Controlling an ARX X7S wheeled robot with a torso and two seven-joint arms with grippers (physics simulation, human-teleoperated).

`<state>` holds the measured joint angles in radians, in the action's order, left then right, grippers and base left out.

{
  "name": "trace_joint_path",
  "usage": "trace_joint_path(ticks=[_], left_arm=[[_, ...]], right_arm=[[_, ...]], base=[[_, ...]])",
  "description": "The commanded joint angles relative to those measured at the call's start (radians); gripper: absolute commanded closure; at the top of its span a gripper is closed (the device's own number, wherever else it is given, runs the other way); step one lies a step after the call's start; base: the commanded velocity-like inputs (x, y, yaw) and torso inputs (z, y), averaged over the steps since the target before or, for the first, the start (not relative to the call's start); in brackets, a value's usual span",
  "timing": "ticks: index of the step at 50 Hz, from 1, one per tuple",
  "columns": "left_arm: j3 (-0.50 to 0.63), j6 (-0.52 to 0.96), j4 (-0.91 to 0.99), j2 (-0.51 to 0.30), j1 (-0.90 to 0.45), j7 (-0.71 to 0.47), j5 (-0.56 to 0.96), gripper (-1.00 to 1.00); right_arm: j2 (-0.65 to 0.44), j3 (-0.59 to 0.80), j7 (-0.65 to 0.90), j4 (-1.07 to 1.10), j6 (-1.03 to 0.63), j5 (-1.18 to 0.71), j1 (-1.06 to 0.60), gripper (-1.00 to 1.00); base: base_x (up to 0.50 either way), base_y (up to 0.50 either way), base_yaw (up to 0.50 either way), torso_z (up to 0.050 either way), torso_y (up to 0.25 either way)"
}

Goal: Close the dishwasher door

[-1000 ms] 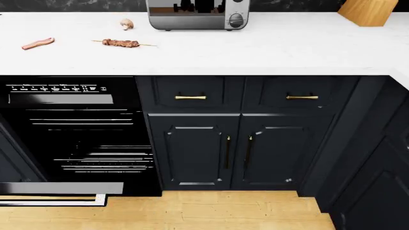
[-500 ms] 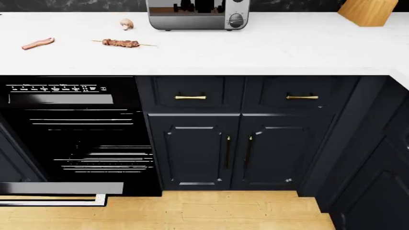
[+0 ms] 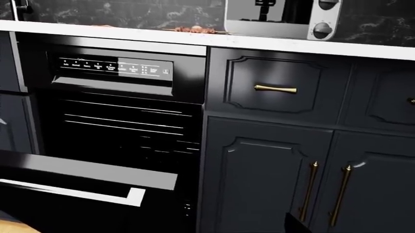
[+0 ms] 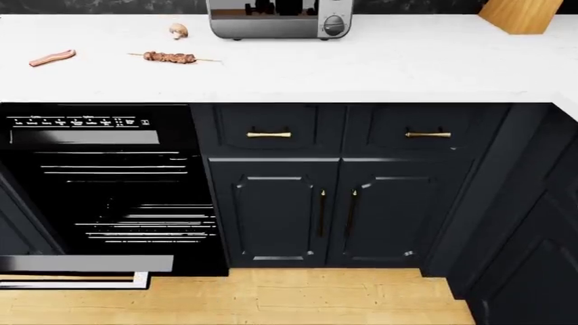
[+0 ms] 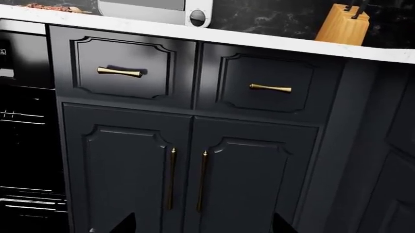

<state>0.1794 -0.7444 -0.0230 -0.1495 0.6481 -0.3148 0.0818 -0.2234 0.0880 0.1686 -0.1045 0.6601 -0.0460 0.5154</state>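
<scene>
The dishwasher door (image 4: 86,264) is a glossy black panel hanging open and folded down at the lower left of the head view, with its silver bar handle (image 4: 77,280) facing out. In the left wrist view the door (image 3: 84,172) and handle (image 3: 71,192) lie low, under the open cavity with wire racks (image 3: 129,121). A strip of white-lettered labels (image 3: 113,68) runs above the cavity. My left gripper (image 3: 207,229) shows only one dark fingertip (image 3: 295,224), set wide, away from the door. My right gripper (image 5: 204,225) is open and empty, facing navy cabinet doors. Neither arm shows in the head view.
Navy raised-panel cabinets with brass handles (image 4: 336,213) stand right of the dishwasher. A white counter (image 4: 380,64) holds a toaster oven (image 4: 278,19), a skewer (image 4: 170,58), bacon (image 4: 51,57), a mushroom (image 4: 179,30) and a knife block (image 4: 519,15). Wooden floor (image 4: 298,298) lies in front.
The head view has shifted slightly, so the counter and cabinets sit a few pixels higher in the picture. The door stands as before.
</scene>
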Motion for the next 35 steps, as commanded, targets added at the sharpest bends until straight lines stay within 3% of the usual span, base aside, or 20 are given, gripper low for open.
trace_joint_path(ticks=[1, 35], left_arm=[[0.007, -0.011, 0.001, -0.011, 0.008, -0.01, 0.009, -1.0], [0.029, -0.024, 0.0, -0.033, 0.013, -0.038, 0.018, -1.0]], right_arm=[[-0.003, 0.007, 0.006, -0.001, 0.0, 0.001, 0.0, -1.0], [-0.012, 0.024, 0.024, -0.014, 0.012, 0.003, 0.002, -1.0]], base=[[0.0, 0.0, 0.0, -0.021, 0.0], [0.0, 0.0, 0.0, -0.02, 0.0]])
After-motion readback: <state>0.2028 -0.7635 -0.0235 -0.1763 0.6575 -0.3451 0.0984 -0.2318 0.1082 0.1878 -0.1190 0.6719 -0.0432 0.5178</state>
